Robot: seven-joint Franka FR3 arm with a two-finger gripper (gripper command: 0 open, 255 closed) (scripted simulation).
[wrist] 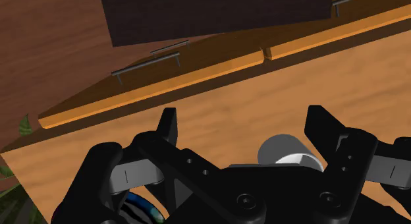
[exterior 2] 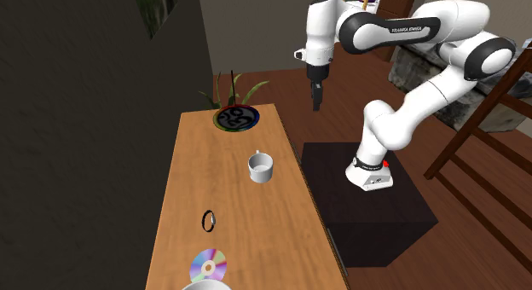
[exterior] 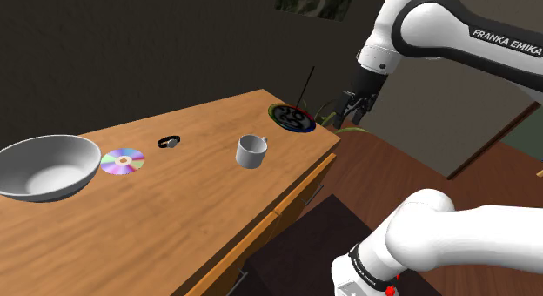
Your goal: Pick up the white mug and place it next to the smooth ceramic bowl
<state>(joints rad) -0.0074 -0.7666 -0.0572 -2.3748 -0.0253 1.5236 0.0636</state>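
Gripper (wrist: 244, 120) up close: fingers spread wide, nothing between them. So nothing is done yet, and the reach, grasp, carry and set-down all remain. The mug (exterior: 251, 151) stands upright on the table (exterior: 174, 216), well apart from the bowl (exterior: 48, 168), with the gripper farther off again. It's plain greyish white, short and open-topped, with a small handle.

The white arm (exterior 2: 452, 15) arches high, wrist pointing downward, its black fingers (wrist: 167, 127) spread apart and clasping nothing.
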